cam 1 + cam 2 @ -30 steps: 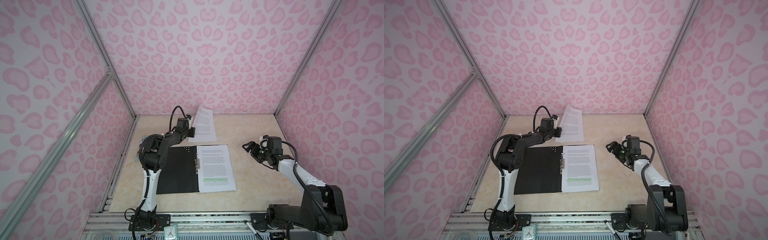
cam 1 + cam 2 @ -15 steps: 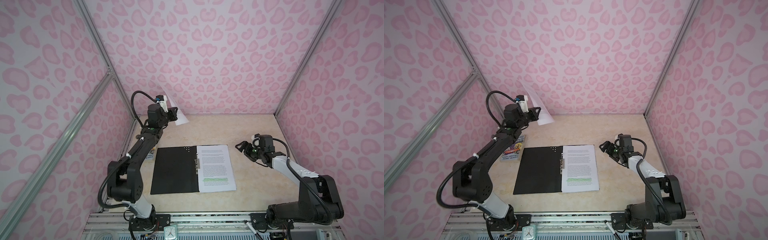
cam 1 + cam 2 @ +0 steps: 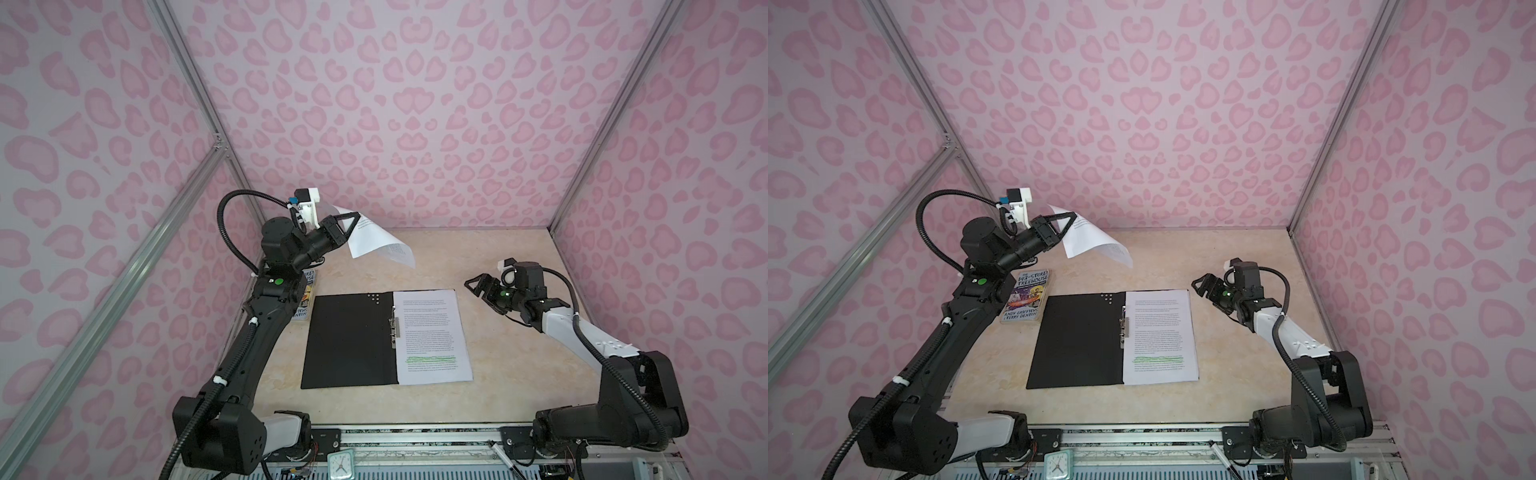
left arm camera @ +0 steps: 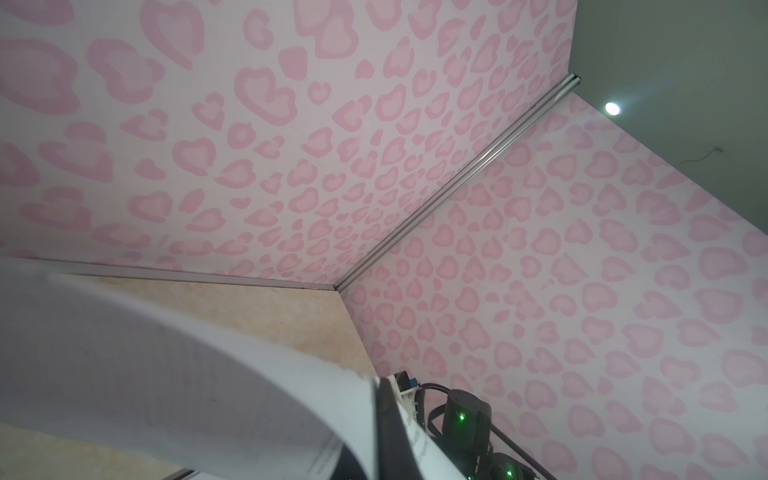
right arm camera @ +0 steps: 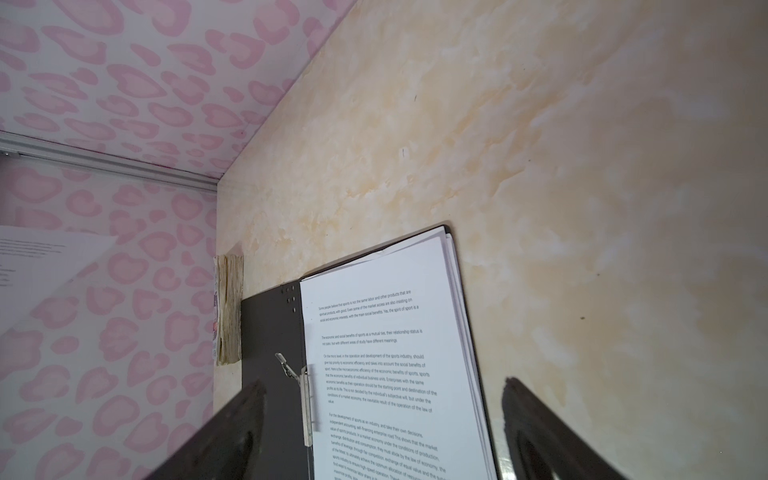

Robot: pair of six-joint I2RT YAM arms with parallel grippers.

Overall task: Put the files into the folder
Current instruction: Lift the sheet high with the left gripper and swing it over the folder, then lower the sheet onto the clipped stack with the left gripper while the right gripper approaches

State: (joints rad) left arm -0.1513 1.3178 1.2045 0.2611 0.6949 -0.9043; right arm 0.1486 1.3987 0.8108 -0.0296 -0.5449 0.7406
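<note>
Lifted off the table since a second ago, the left gripper [image 3: 352, 218] is clamped near one corner of a sheet [image 3: 376, 243], which droops beyond its fingertips, above the open folder [image 3: 349, 336] where the other files [image 3: 430, 332] lie. Near them the right gripper [image 3: 473, 286] hovers, jaws apart and empty. Held by one corner, the limp sheet could curl, slip free or land askew over the clip [image 3: 394, 328].

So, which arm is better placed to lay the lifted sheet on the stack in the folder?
Left. The left gripper is shut on the sheet, in the air beyond the folder. The right gripper hangs open and empty beside the stack.
</note>
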